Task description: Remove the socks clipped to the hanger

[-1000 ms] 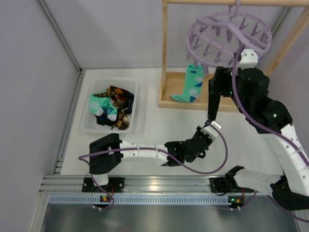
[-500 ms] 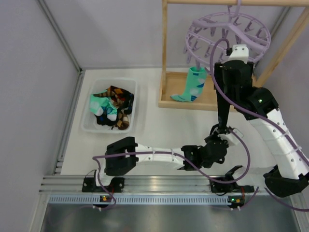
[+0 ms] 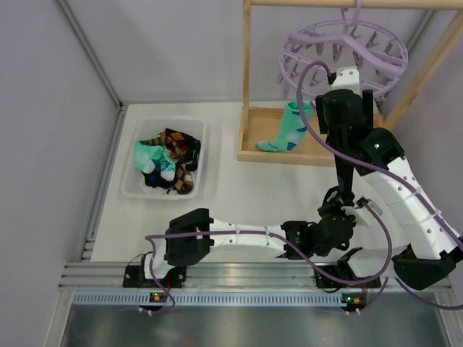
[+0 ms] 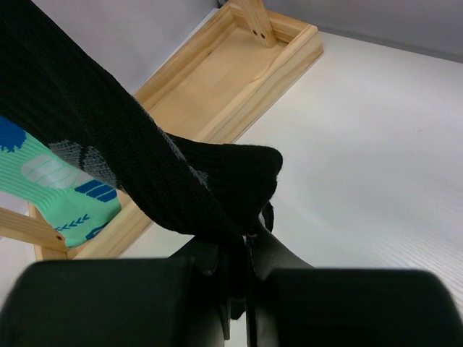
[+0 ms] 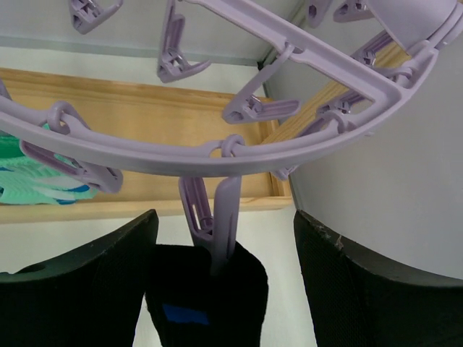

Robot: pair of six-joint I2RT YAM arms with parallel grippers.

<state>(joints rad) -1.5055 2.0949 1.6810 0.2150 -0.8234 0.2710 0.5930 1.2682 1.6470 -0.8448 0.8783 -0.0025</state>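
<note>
The pale-purple hanger (image 3: 341, 49) (image 5: 239, 148) hangs from the wooden rack at the top right. A dark sock (image 3: 338, 170) (image 5: 206, 296) with a blue patch hangs from one of its clips (image 5: 217, 213). My right gripper (image 3: 347, 78) (image 5: 224, 282) is open, one finger (image 5: 79, 289) on each side of that clip and the sock's cuff. My left gripper (image 3: 337, 215) (image 4: 242, 238) is shut on the dark sock's lower end (image 4: 145, 166), well above the table. A mint-green sock (image 3: 289, 129) (image 4: 54, 184) hangs from another clip.
A white bin (image 3: 204, 144) at the left holds several removed socks. The rack's wooden base tray (image 3: 253, 153) (image 4: 217, 94) and uprights stand under the hanger. A grey wall lies close on the right.
My left arm has swung right and nearer, drawing the dark sock's lower end with it. My right gripper has turned and moved slightly down at the hanger's rim, round the clip.
</note>
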